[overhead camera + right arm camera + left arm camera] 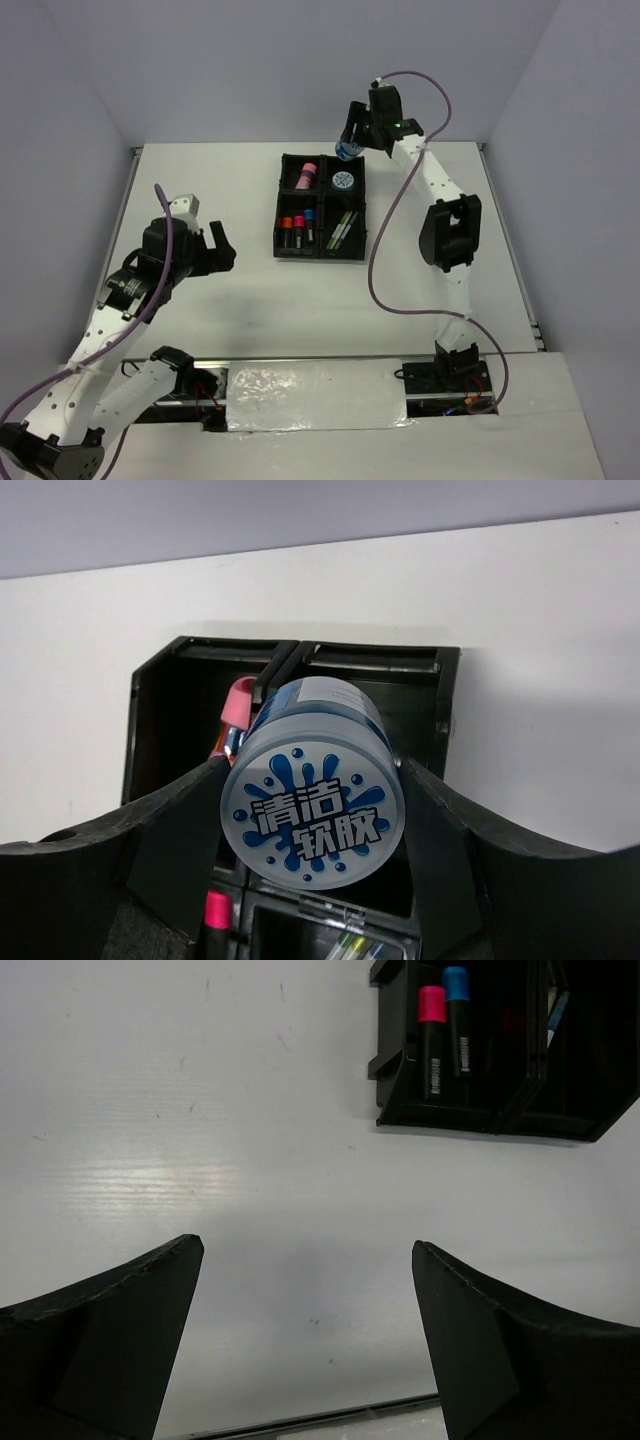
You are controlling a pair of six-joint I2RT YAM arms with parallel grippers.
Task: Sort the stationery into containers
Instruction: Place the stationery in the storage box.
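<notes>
Right gripper (315,825) first: its black fingers (175,855) are clamped on a blue-white cylindrical tub (315,805), one pressing each side, and the printed round face is turned to the wrist camera. The tub is held up off the table. Just left of it peeks a pink tube (238,702). The tube lies in the black rectangular plastic tray (150,730), whose four square compartments spread beneath and beyond the fingers.

From above, a second blue-white tub (344,181) sits in the compartment beside the tube. Black highlighters (298,228) and thin pens (343,230) fill the other two.

Over to the left gripper (305,1250): its fingers (120,1330) are spread wide with nothing between them, over a bare white table (200,1160). The tray lies well ahead and to the right.
</notes>
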